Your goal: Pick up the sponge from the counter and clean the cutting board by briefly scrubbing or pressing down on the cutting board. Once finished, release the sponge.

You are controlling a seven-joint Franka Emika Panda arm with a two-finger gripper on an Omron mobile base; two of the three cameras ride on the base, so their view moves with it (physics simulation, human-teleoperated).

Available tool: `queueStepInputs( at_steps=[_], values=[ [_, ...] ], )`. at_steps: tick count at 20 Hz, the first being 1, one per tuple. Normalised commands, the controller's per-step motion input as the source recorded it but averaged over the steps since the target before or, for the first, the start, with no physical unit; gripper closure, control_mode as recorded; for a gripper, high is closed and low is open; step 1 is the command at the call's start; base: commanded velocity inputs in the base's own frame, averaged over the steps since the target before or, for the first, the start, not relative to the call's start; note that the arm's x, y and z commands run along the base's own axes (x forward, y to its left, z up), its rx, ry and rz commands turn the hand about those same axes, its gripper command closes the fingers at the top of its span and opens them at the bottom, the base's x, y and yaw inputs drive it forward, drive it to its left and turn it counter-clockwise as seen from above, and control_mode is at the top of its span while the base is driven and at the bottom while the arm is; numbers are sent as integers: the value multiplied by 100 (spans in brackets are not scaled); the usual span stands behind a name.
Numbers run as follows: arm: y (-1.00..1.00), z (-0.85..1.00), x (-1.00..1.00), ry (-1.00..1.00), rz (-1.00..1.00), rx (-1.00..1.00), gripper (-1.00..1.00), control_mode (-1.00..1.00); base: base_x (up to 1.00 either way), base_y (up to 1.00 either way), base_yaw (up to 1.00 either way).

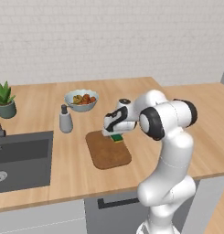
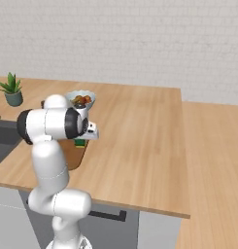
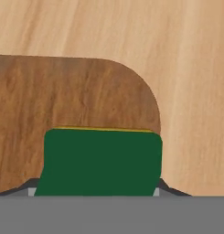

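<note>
My gripper (image 1: pixel 114 135) is shut on the sponge (image 1: pixel 116 137), a small block with a dark green top over a yellow layer. It holds the sponge low over the far right corner of the dark-brown cutting board (image 1: pixel 106 151) on the light-wood counter (image 1: pixel 145 98). I cannot tell whether sponge and board touch. In the hand view the sponge (image 3: pixel 102 162) sits above the board's rounded corner (image 3: pixel 77 91), and the dark fingertips (image 3: pixel 164 187) peek out at its sides. From the right base view, the sponge (image 2: pixel 81 142) shows under the hand, with the board (image 2: pixel 74 155) partly hidden behind the arm.
A bowl of fruit (image 1: pixel 81 99) stands behind the board, and a grey soap dispenser (image 1: pixel 65 119) stands by the board's far left corner. The dark sink (image 1: pixel 22 157) lies to the left, with a potted plant (image 1: pixel 4 100) beyond it. Bare counter stretches to the right (image 2: pixel 140 141).
</note>
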Motion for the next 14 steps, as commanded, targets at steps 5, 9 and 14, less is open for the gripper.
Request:
queueStepInputs(
  at_steps=[5,9,14],
  values=[
    [-10,-9,-26,-5,14,-6,100,-100,0,0,0],
    [8,-25,-57,-3,0,-7,100,-100,0,0,0],
    [0,-12,-79,-3,-3,0,100,-100,0,0,0]
  ],
)
